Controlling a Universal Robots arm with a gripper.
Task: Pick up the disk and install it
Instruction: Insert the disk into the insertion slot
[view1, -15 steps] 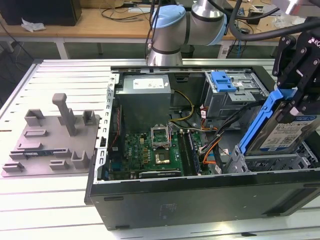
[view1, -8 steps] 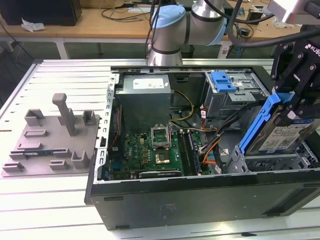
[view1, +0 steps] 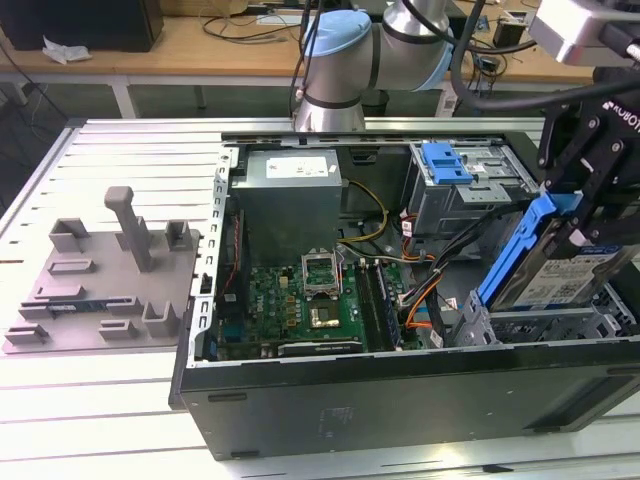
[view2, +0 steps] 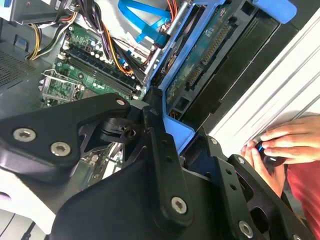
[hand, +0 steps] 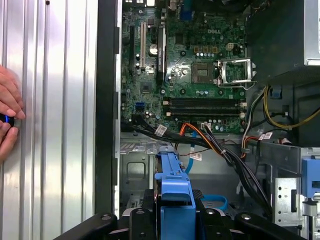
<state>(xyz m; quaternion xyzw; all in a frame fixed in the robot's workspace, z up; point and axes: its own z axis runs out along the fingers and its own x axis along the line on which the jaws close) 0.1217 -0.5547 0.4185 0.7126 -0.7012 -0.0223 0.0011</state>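
The gripper was letting go of the disk in the computer case.
Beside the case's end at the exterior view's left lay a grey plate; the motherboard sat mid-case; at the case's other end the arm bent down, jaws opening at the disk's blue frame.

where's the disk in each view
exterior view: the disk stands tilted at the exterior view's right.
second wrist view: circuit-board side showing, blue-framed.
first wrist view: its blue frame, seen edge-on.
shared landmark: the green motherboard.
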